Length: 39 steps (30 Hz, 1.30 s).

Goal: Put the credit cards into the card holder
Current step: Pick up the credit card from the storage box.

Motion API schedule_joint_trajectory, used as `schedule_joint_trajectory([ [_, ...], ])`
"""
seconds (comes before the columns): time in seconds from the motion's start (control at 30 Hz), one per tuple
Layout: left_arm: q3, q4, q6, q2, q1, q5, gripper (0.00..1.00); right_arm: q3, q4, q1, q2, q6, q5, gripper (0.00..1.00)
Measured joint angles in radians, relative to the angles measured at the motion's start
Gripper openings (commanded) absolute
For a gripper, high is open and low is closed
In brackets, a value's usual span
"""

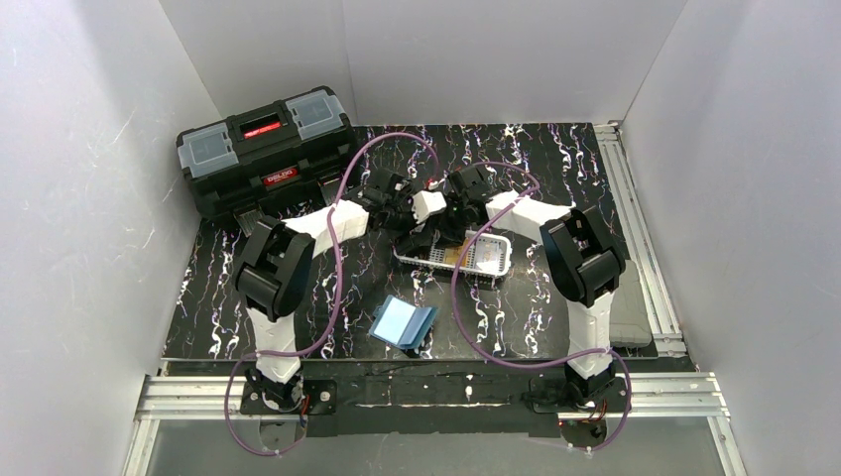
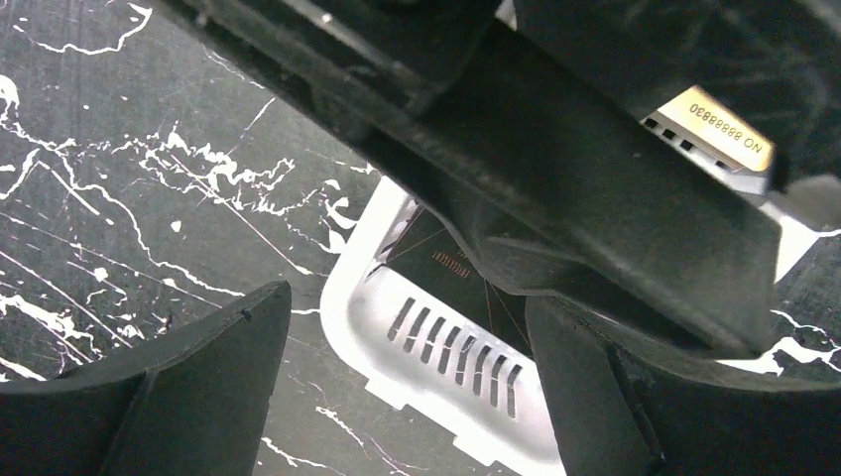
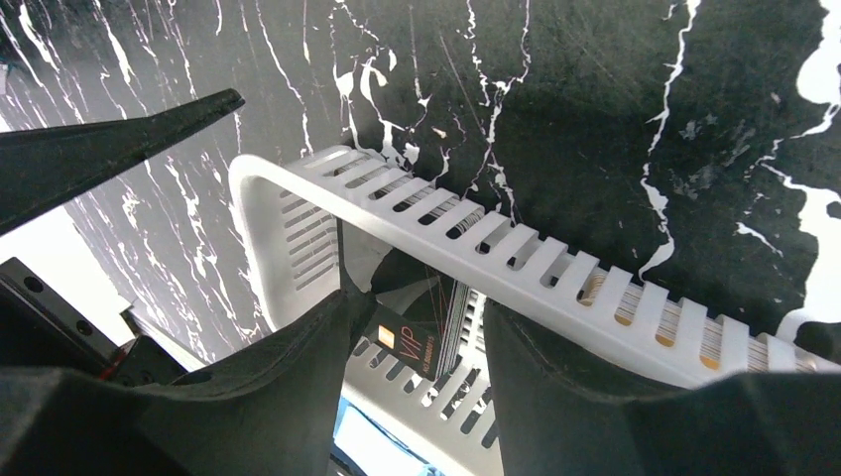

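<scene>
Inspection from my remote station. On the marbled table (image 1: 555,169) I count one card holder (image 1: 404,323), one white slotted basket (image 1: 501,260) and one black toolbox (image 1: 268,159). The card holder is teal and lies folded open like a booklet near the front edge, between the two arm bases and apart from the basket. The cards are all in the basket. I can count three: one black card (image 3: 407,347) printed "VIP" beside a small orange square, one pale card, and one orange card marked "NO 88888830". The toolbox has two clear-lidded compartments on top and two red labels, but their writing is too small for me to read. Both arms meet over the basket. The left gripper (image 2: 402,327) is spread wide above one basket corner, with nothing between its fingers. The right gripper (image 3: 417,317) reaches inside the basket with its fingers part-way apart on either side of the black card. I cannot tell whether they are pinching it or merely flanking it.
</scene>
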Motion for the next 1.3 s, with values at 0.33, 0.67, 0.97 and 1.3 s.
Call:
schedule_joint_trajectory([
  [0.33,-0.019,0.05,0.018,0.003,-0.02,-0.03,0.86,0.0,0.002,0.0,0.005,0.019,0.0,0.59],
  [0.67,-0.049,0.128,0.031,-0.003,-0.047,-0.051,0.86,-0.006,0.019,0.0,0.005,0.045,-0.002,0.57],
  [0.97,-0.034,0.083,0.008,-0.007,-0.048,-0.055,0.87,-0.016,0.021,0.0,0.005,0.048,-0.002,0.57],
  [1.3,-0.029,-0.021,0.011,-0.049,-0.021,-0.051,0.86,-0.042,0.061,0.0,0.003,0.069,-0.007,0.57],
])
